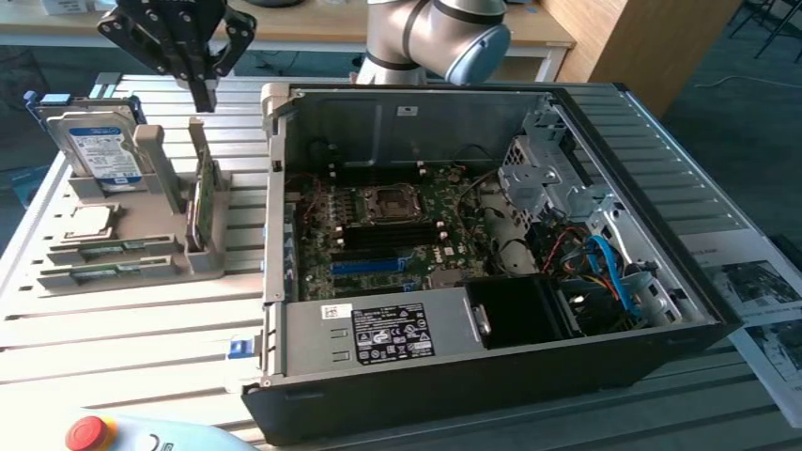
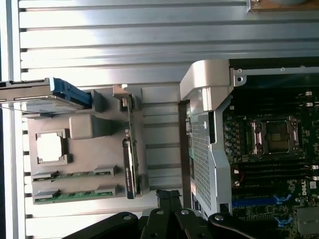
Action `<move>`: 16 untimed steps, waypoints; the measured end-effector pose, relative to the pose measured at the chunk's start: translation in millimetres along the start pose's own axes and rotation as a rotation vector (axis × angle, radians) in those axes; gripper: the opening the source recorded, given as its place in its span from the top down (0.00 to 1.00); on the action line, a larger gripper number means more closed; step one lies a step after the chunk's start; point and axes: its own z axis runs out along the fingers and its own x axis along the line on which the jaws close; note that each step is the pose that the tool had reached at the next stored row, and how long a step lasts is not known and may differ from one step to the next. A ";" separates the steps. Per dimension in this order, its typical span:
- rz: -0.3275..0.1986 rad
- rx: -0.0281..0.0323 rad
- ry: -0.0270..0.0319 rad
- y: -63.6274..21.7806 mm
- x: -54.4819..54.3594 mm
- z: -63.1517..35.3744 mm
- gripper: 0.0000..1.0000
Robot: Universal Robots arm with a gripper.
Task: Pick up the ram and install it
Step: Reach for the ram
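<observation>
The ram [image 1: 203, 202] is a narrow green stick standing on edge in a grey holder [image 1: 188, 263] at the exterior view's left. In the wrist view the ram [image 2: 128, 169] shows edge-on as a thin green strip. A second green ram stick stands on edge in the same holder. My black gripper [image 1: 201, 94] hangs shut and empty above the holder's far end, clear of the ram. Its dark fingertips [image 2: 169, 195] are over the table slats between the holder and the case.
An open computer case [image 1: 701, 310] takes up the middle, with its motherboard, CPU socket [image 1: 386, 202] and blue slots [image 1: 370, 266] exposed. The holder also carries a hard drive [image 1: 98, 146] and a CPU chip [image 1: 88, 221]. A red stop button [image 1: 88, 432] sits near the front edge.
</observation>
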 end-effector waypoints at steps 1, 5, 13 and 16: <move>0.000 0.0000 0.0000 0.2 2.9 -0.1 0.90; 0.000 0.0000 0.0001 1.0 13.6 -0.3 0.90; 0.000 0.0000 0.0000 2.0 32.5 -0.7 0.90; 0.000 0.0000 0.0001 2.5 39.5 -0.8 0.90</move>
